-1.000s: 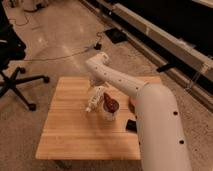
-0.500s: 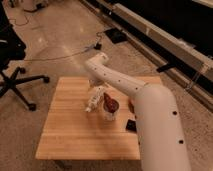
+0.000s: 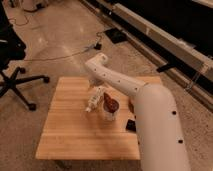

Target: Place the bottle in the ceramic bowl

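Wooden table (image 3: 75, 135) — gripper (image 3: 95, 100) beside brown-lined ceramic bowl (image 3: 110, 110).

Room setting. A light wooden table (image 3: 75, 130) of joined planks stands on a pale, speckled floor (image 3: 55, 30) that shows soft glare from overhead light. At left, a black office chair (image 3: 11, 55) rests on a star base with castors. A thin cable (image 3: 60, 56) crosses the floor toward a flat black box (image 3: 115, 35), possibly a power unit. Along the right runs a long pale rail (image 3: 165, 37), with deep shadow behind it.
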`<control>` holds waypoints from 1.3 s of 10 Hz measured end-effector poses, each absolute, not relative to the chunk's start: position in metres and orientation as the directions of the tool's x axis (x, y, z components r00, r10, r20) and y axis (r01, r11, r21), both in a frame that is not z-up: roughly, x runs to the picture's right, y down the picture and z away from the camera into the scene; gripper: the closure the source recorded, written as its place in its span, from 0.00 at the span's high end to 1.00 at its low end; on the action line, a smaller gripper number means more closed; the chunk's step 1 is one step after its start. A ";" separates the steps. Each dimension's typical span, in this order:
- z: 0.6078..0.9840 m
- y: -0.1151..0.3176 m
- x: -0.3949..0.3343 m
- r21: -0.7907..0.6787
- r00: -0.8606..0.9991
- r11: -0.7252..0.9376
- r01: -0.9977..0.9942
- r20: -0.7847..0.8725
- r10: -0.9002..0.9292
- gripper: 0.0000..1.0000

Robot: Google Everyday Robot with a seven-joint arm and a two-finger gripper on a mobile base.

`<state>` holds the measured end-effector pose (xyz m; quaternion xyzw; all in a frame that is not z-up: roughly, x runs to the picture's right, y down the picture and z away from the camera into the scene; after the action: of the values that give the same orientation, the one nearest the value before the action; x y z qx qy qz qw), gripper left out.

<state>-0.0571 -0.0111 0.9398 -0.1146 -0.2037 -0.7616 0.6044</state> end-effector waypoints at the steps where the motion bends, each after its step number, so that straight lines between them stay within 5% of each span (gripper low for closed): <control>1: 0.940 -0.012 -0.057 0.171 -0.242 -0.186 0.968 0.418 -0.876 0.80; 13: 0.942 -0.020 -0.061 0.156 -0.230 -0.183 0.971 0.379 -0.897 0.80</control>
<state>-0.0606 -0.0204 0.9422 -0.1012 -0.1833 -0.7624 0.6123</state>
